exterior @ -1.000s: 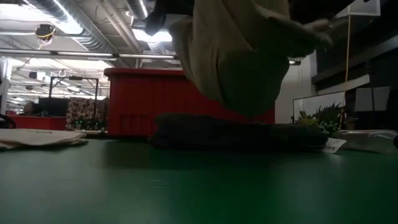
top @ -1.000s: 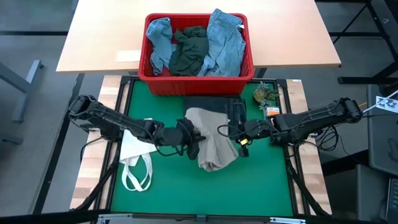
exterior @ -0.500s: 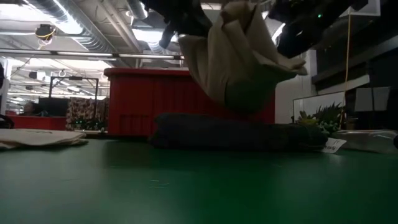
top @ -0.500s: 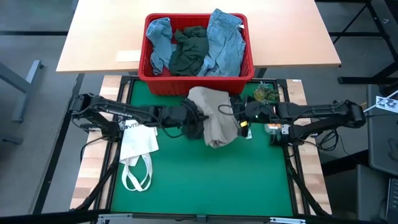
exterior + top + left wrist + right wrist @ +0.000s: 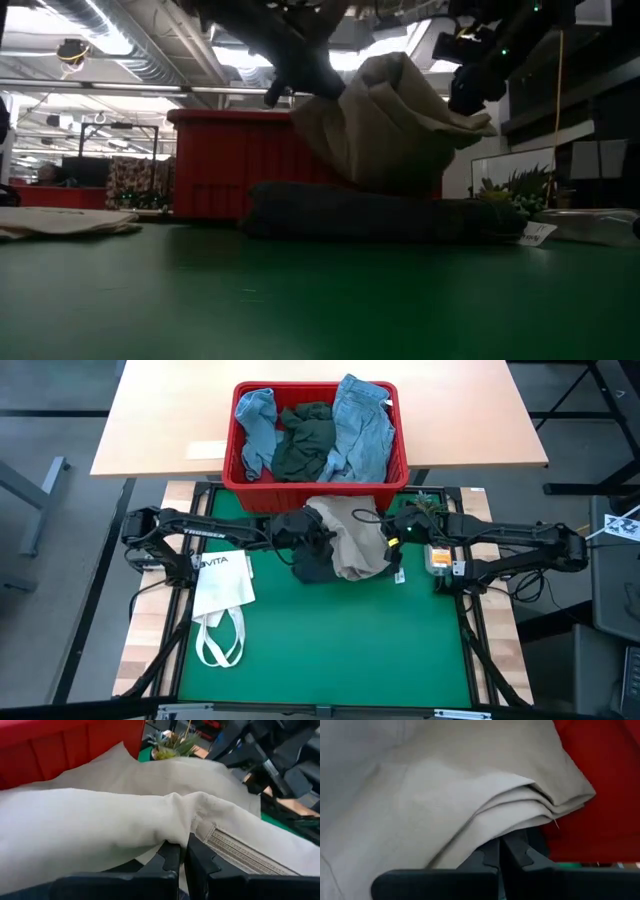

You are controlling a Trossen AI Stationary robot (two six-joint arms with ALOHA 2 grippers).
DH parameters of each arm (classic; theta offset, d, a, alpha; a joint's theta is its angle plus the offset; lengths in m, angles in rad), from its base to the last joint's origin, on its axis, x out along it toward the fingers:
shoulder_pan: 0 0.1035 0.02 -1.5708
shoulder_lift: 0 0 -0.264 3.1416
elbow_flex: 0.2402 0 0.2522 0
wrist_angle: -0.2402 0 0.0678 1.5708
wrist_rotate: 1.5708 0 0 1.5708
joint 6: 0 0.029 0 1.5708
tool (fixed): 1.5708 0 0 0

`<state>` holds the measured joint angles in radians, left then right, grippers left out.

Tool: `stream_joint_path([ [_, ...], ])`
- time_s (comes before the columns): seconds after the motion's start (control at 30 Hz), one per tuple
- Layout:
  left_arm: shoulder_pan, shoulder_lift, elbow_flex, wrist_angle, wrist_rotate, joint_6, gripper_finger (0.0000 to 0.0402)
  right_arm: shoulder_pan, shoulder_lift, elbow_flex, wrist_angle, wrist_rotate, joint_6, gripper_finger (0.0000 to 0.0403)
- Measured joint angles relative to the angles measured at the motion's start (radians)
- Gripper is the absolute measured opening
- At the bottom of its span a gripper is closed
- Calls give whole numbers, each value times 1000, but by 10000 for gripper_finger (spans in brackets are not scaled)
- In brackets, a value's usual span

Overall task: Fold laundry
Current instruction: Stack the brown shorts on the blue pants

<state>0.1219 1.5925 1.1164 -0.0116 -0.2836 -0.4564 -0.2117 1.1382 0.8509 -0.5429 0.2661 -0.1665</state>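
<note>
both grippers' fingers clamped on beige garment [image 5: 352,540] over dark folded garment [image 5: 380,213], red basket [image 5: 250,488] just behind, tote bag [image 5: 220,588] aside

Green mat [image 5: 320,660] is covering the work table, bare across the lower half of the high view. White tote bag [image 5: 222,595] with black lettering is lying flat at the mat's left edge, loop handles trailing toward the bottom of the frame. Red basket [image 5: 315,490] is sitting at top centre, straddling the mat's far edge and a light wooden table [image 5: 160,420]. Small potted plant [image 5: 428,510] is standing just right of the basket; an orange-and-white item [image 5: 438,557] is lying below it, too small to identify. In the low view, ceiling ducts [image 5: 110,40] are running across the upper left.
</note>
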Motion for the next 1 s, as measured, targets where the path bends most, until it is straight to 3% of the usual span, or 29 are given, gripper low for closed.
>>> stream_joint_path([
  [0.17, 5, 24, 0, -23, -13, 68, 6, 2, 40, 0, -44, 59, -3, 0],
  [0.47, 7, 37, 0, -165, -44, 105, 8, 2, 130, 0, -51, 74, -7, 0],
  [1.0, 7, 37, 0, -274, -45, 101, 15, 2, 168, -1, -77, 30, 3, 19],
])
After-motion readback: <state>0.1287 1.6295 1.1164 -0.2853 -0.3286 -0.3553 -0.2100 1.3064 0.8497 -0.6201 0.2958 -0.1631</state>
